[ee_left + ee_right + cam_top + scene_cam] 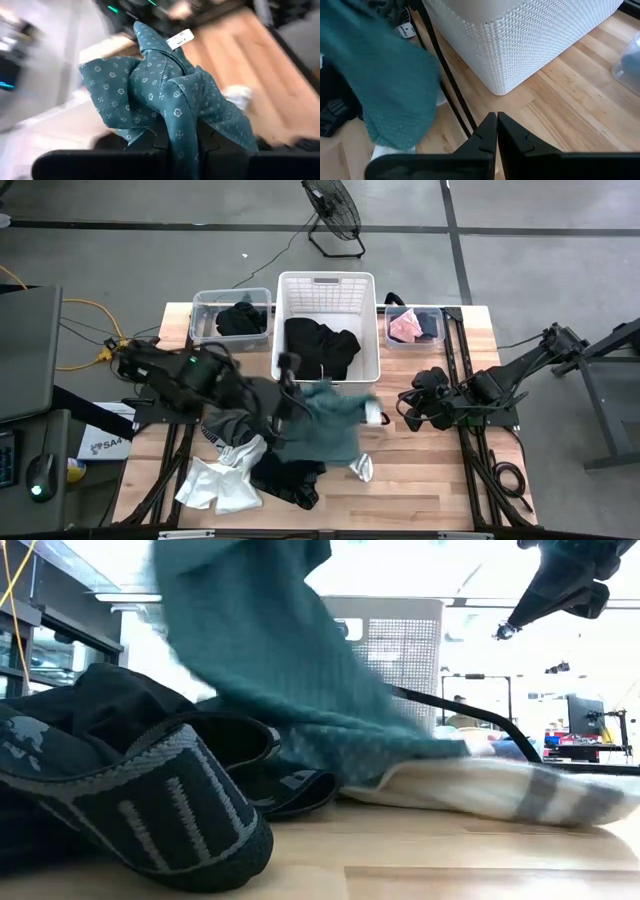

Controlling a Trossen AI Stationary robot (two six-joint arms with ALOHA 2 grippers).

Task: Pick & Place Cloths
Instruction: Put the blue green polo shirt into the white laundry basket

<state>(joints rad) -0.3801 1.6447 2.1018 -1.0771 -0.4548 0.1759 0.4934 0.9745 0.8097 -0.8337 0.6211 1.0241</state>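
A large teal-green cloth (pixel 332 423) with a small white print hangs from my left gripper (pixel 291 377), which is shut on it in front of the white basket (pixel 327 283). In the low view the teal cloth (pixel 270 650) drapes down onto a white striped cloth (pixel 480 788). More cloths lie in a heap at the near left: white (pixel 218 483), black (pixel 287 476) and dark grey (pixel 226 426). Black cloth (pixel 320 345) lies in the basket. My right gripper (pixel 496 125) waits shut above the table's right side, touching nothing. My left gripper pinches a bunched fold of the teal cloth (pixel 176 131) between its two fingers (pixel 150 141), several layers gathered together. The cloth hangs slack from the hold. Its lower part (pixel 400 752) still lies on the cloths on the table.
A clear bin (pixel 205 310) with black cloth stands left of the basket, and a clear bin (pixel 437 315) with pink cloth stands right of it. A thin black wire hanger (pixel 445 87) lies by the basket's near corner. Bare wood (pixel 430 480) lies at the near right.
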